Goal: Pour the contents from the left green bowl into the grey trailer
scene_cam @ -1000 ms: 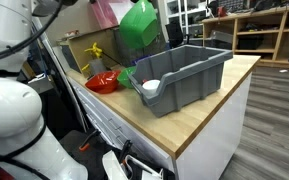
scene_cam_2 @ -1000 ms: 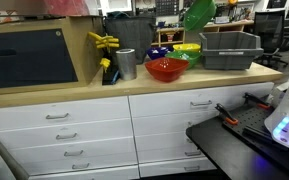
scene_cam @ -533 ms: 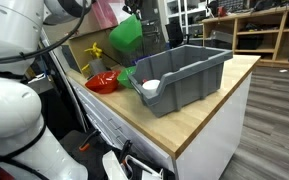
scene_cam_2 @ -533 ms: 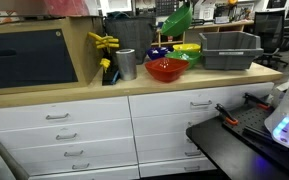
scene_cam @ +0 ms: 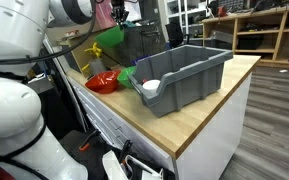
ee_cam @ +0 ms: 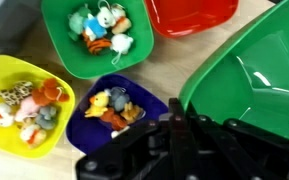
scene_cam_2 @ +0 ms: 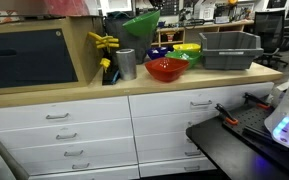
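My gripper is shut on the rim of the left green bowl, which looks empty inside. I hold the bowl in the air, tilted, above the row of bowls in both exterior views. The grey trailer stands on the wooden counter, apart from the held bowl, with a white item at its lowered front lip. A second green bowl with small toys sits below on the counter.
A red bowl, a yellow bowl and a blue bowl with toys sit under the gripper. A metal cup and a yellow object stand near the back wall. The counter edge drops to drawers.
The gripper has carried the green bowl away from above the grey trailer, back over the row of bowls, and lower. The bowl has turned back from its steep tip.
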`<move>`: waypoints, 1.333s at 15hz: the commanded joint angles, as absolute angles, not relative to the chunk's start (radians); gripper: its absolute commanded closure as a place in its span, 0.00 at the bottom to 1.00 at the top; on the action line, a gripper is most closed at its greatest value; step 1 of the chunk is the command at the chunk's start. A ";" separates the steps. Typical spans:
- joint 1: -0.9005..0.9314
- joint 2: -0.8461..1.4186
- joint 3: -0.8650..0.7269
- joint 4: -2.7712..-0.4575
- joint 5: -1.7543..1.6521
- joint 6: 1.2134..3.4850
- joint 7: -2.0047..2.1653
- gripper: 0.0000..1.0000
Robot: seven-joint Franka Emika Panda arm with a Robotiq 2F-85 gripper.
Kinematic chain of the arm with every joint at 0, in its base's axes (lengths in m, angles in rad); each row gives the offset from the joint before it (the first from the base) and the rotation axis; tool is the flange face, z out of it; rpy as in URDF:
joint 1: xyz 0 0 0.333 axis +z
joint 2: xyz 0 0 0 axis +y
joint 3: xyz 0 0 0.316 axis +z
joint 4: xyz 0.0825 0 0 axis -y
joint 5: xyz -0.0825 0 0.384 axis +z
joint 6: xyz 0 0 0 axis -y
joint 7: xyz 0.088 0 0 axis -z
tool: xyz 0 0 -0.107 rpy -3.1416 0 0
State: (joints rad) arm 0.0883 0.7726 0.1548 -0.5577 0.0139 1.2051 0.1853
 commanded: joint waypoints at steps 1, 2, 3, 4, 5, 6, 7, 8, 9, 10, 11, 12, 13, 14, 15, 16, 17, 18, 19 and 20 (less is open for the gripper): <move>0.047 0.777 0.190 -0.542 0.101 1.316 0.203 0.99; 0.039 0.778 0.191 -0.549 0.115 1.343 0.199 0.99; 0.035 0.788 0.193 -0.557 0.125 1.378 0.197 0.99; 0.029 0.792 0.193 -0.564 0.135 1.402 0.193 0.99; 0.023 0.799 0.192 -0.573 0.145 1.422 0.192 0.99; 0.017 0.807 0.192 -0.583 0.153 1.438 0.190 0.99; 0.012 0.817 0.193 -0.592 0.166 1.447 0.192 0.99; 0.011 0.828 0.194 -0.602 0.177 1.454 0.194 0.99; 0.009 0.837 0.195 -0.612 0.188 1.459 0.191 0.99; 0.009 0.847 0.198 -0.622 0.200 1.462 0.194 0.99; 0.010 0.856 0.199 -0.633 0.211 1.468 0.192 0.99; 0.011 0.864 0.200 -0.644 0.222 1.468 0.194 0.99; 0.012 0.872 0.203 -0.656 0.229 1.471 0.192 0.99; 0.012 0.877 0.206 -0.667 0.236 1.476 0.191 0.99; 0.012 0.883 0.207 -0.679 0.238 1.477 0.189 0.99; 0.011 0.887 0.208 -0.692 0.241 1.479 0.188 0.99; 0.010 0.890 0.207 -0.708 0.238 1.480 0.184 0.99; 0.010 0.891 0.204 -0.723 0.234 1.478 0.180 0.99; 0.010 0.890 0.201 -0.745 0.227 1.481 0.171 0.99; 0.010 0.888 0.197 -0.765 0.221 1.486 0.162 0.99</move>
State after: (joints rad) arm 0.0200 0.9112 0.1999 -0.6887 0.2186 1.4483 0.1809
